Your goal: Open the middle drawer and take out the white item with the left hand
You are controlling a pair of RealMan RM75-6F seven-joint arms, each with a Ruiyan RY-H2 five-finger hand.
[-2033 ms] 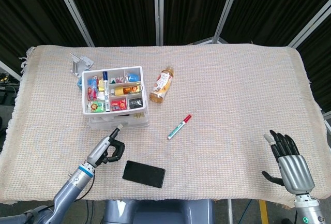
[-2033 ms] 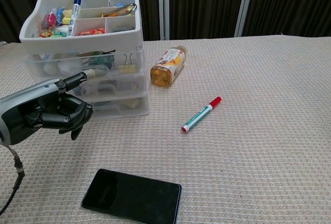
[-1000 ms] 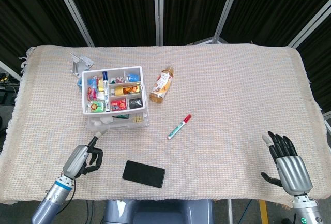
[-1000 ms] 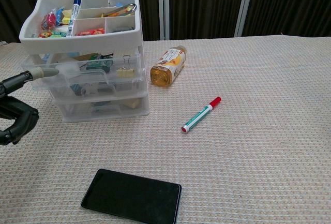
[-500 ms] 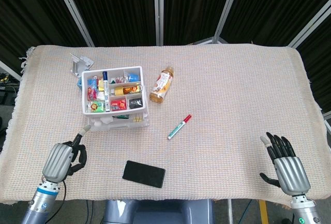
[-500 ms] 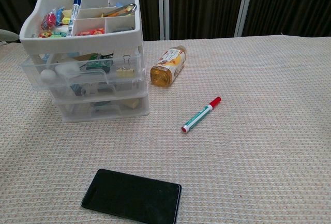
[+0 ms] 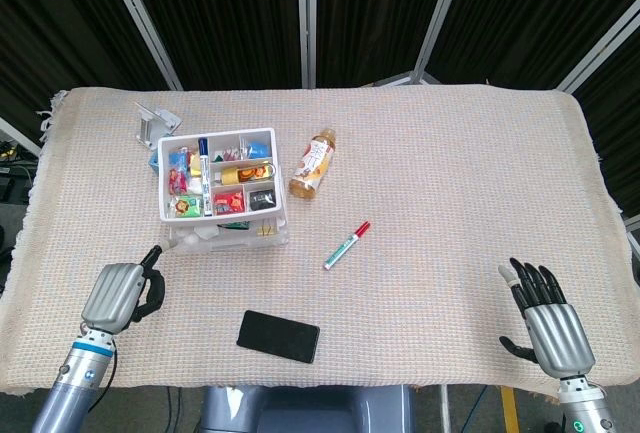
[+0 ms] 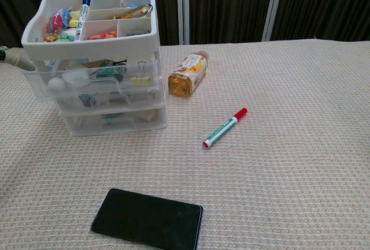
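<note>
One drawer unit (image 8: 98, 88) on the cloth, three drawers under an open tray. One middle drawer (image 8: 92, 85) pulled out a little toward the near edge, long axis left to right. White item (image 8: 74, 77) inside it, at its left end. Left hand (image 7: 122, 294) down at the near-left, fingers curled in, holding nothing. Right hand (image 7: 548, 322) at the near-right, fingers spread, empty. One bottle (image 8: 188, 74), one marker (image 8: 225, 127), one phone (image 8: 147, 218).

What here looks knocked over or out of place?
The drink bottle lies on its side beside the drawer unit instead of standing. The unit's middle drawer juts out slightly, partly open.
</note>
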